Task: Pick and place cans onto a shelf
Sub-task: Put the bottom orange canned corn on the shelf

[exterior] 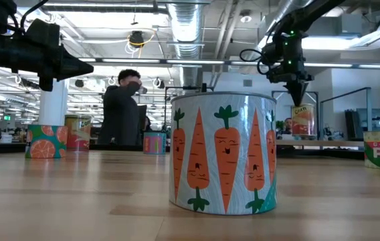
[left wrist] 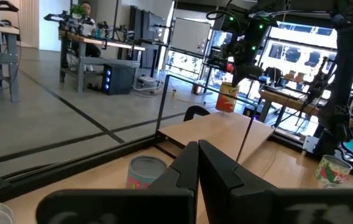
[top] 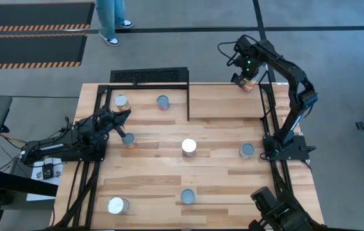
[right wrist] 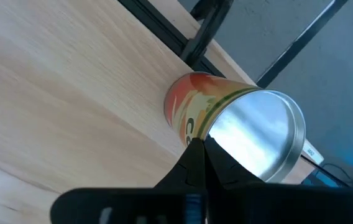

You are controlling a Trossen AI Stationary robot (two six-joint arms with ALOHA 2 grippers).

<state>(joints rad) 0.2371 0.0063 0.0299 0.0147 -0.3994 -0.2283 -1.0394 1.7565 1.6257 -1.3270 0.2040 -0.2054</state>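
Observation:
Several cans stand on the wooden table. An orange-red labelled can with a silver top stands at the far right corner of the shelf. My right gripper is shut and points down with its fingertips at that can's top. Two more cans stand on the table, left of the shelf. My left gripper is shut and empty, between the left one of these and a can near it. A white-topped can stands mid-table.
Other cans stand at the right, near middle and near left. A black upright bar stands at the shelf's left end. A black grate lies beyond the far edge. A person stands beyond the table.

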